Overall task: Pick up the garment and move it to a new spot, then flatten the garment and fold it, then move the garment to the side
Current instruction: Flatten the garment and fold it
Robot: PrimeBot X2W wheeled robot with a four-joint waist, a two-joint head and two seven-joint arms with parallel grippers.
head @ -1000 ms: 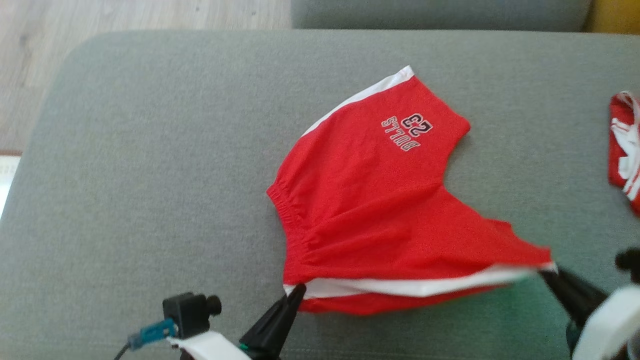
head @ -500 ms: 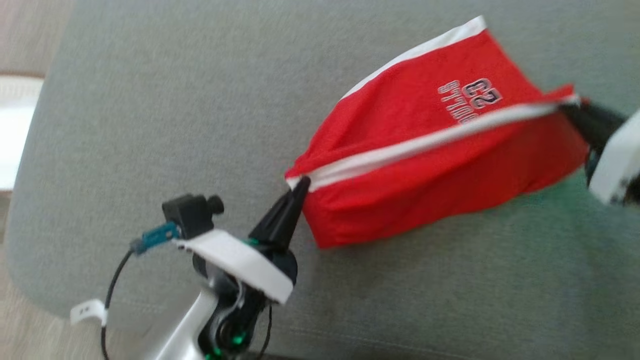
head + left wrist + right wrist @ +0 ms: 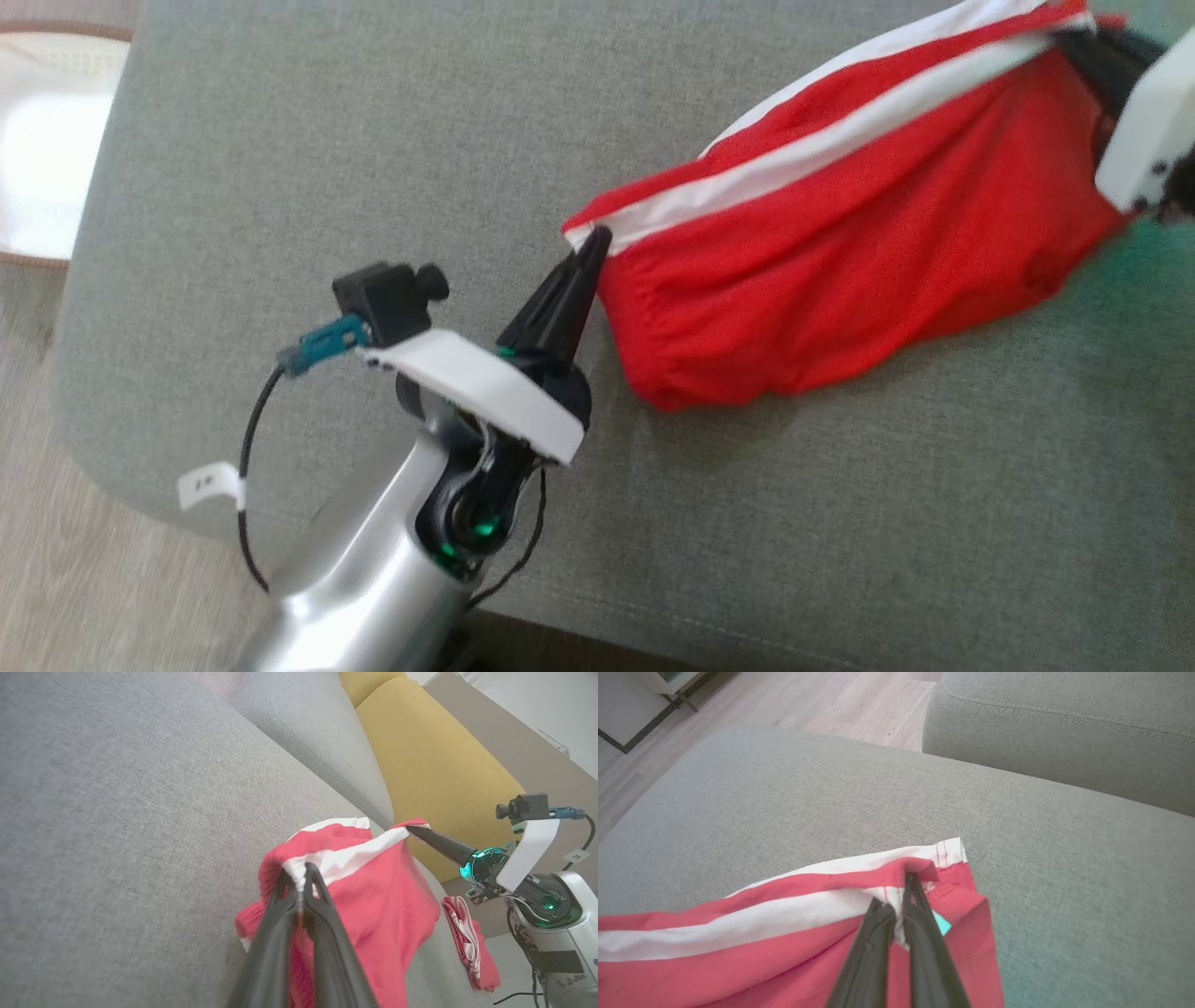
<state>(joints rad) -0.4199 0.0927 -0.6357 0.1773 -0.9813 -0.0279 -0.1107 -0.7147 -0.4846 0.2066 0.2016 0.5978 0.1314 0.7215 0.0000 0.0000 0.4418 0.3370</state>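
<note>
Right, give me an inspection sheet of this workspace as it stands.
Surface: grey sofa cushion, flat woven fabric.
Job's things: red shorts, stretched by a white-trimmed edge between both grippers, the rest sagging toward the cushion.
Clutter: second red-and-white garment, bunched on the cushion beyond the shorts.
Grippers: left gripper, jaws shut on one end of the trim; right gripper, jaws shut on the other end.
Cables: black cable looping from the left wrist camera, apart from the shorts.
Surroundings: wood floor, yellow cushion, grey backrest.
</note>
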